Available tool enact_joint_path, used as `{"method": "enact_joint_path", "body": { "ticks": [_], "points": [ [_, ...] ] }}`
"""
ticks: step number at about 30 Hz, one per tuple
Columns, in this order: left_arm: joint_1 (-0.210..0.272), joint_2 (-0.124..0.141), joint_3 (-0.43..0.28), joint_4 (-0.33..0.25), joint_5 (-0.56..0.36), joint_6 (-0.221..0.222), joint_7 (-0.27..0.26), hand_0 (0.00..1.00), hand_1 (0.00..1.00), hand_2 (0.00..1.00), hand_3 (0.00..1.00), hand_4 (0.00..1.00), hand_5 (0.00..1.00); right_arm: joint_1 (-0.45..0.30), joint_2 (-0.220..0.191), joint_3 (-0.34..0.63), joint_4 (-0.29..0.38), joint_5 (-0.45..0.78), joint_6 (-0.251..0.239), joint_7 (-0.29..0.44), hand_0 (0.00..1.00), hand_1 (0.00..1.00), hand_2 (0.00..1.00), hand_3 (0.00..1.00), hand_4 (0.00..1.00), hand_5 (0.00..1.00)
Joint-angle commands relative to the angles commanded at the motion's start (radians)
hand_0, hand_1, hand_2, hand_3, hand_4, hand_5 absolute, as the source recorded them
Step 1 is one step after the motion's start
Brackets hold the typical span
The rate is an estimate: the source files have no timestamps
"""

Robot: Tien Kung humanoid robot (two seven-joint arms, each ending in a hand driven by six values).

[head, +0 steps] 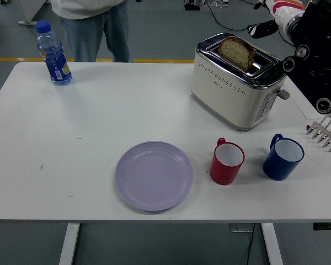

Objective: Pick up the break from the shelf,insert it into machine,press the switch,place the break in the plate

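A slice of brown bread [236,51] sits in the slot of the cream toaster [231,88], its top sticking out above the rim. My right hand [263,26] hovers up and to the right of the toaster, clear of the bread, fingers relaxed and holding nothing. The toaster's lever [283,94] shows on its right end face. The lilac plate [154,175] lies bare near the table's front edge. A metal rack [325,132] pokes in at the right edge, with no bread visible on it. My left arm is out of view.
A red mug [227,162] and a blue mug [283,158] stand in front of the toaster. A blue water bottle [53,53] stands at the far left corner. A person [91,27] stands behind the table's far edge, hands unseen.
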Motion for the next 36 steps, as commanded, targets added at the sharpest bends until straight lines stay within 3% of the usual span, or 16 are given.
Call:
{"method": "enact_joint_path", "body": {
  "ticks": [1, 2, 7, 8, 13, 14, 18, 19, 20, 36],
  "points": [
    [0.000, -0.001, 0.000, 0.000, -0.001, 0.000, 0.000, 0.705, 0.734, 0.714, 0.588, 0.349, 0.814, -0.015, -0.020, 0.004, 0.026, 0.015, -0.022, 0.002, 0.782, 0.780, 0.858, 0.798, 0.664, 0.341],
    [0.000, -0.001, -0.001, 0.000, -0.001, 0.000, 0.000, 0.705, 0.735, 0.714, 0.589, 0.345, 0.810, -0.026, -0.033, 0.012, 0.042, 0.016, -0.036, 0.004, 0.720, 0.714, 0.791, 0.793, 0.633, 0.332],
    [0.001, -0.004, -0.005, 0.000, 0.003, 0.000, 0.002, 0.705, 0.735, 0.714, 0.589, 0.345, 0.810, -0.064, -0.075, 0.038, 0.105, 0.014, -0.073, 0.007, 0.720, 0.714, 0.791, 0.793, 0.633, 0.332],
    [0.001, -0.004, -0.007, 0.000, 0.004, -0.001, 0.002, 0.704, 0.735, 0.714, 0.587, 0.342, 0.814, -0.076, -0.088, 0.046, 0.125, 0.013, -0.082, 0.008, 0.472, 0.444, 0.524, 0.785, 0.571, 0.297],
    [0.003, -0.009, -0.018, 0.000, 0.013, -0.001, 0.003, 0.704, 0.735, 0.714, 0.587, 0.342, 0.814, -0.144, -0.159, 0.073, 0.214, 0.050, -0.148, 0.028, 0.472, 0.444, 0.524, 0.785, 0.571, 0.297],
    [0.003, -0.010, -0.022, 0.000, 0.017, -0.001, 0.003, 0.704, 0.734, 0.714, 0.587, 0.340, 0.814, -0.163, -0.178, 0.075, 0.233, 0.069, -0.168, 0.044, 0.349, 0.332, 0.441, 0.754, 0.459, 0.297],
    [0.004, -0.013, -0.029, 0.000, 0.020, -0.001, 0.004, 0.704, 0.734, 0.714, 0.587, 0.340, 0.814, -0.205, -0.217, 0.075, 0.278, 0.111, -0.205, 0.076, 0.349, 0.332, 0.441, 0.754, 0.459, 0.297],
    [0.004, -0.014, -0.029, 0.000, 0.020, -0.001, 0.004, 0.704, 0.734, 0.714, 0.587, 0.340, 0.814, -0.209, -0.220, 0.075, 0.281, 0.115, -0.208, 0.078, 0.349, 0.332, 0.441, 0.754, 0.459, 0.297],
    [0.004, -0.014, -0.031, 0.000, 0.022, -0.001, 0.004, 0.703, 0.731, 0.712, 0.583, 0.338, 0.815, -0.217, -0.224, 0.075, 0.286, 0.124, -0.214, 0.088, 0.278, 0.274, 0.398, 0.755, 0.412, 0.343],
    [0.009, -0.025, -0.041, 0.000, 0.034, -0.002, 0.007, 0.700, 0.729, 0.710, 0.583, 0.333, 0.817, -0.341, -0.268, 0.116, 0.342, 0.199, -0.334, 0.227, 0.225, 0.224, 0.336, 0.754, 0.386, 0.368]
  ]
}}
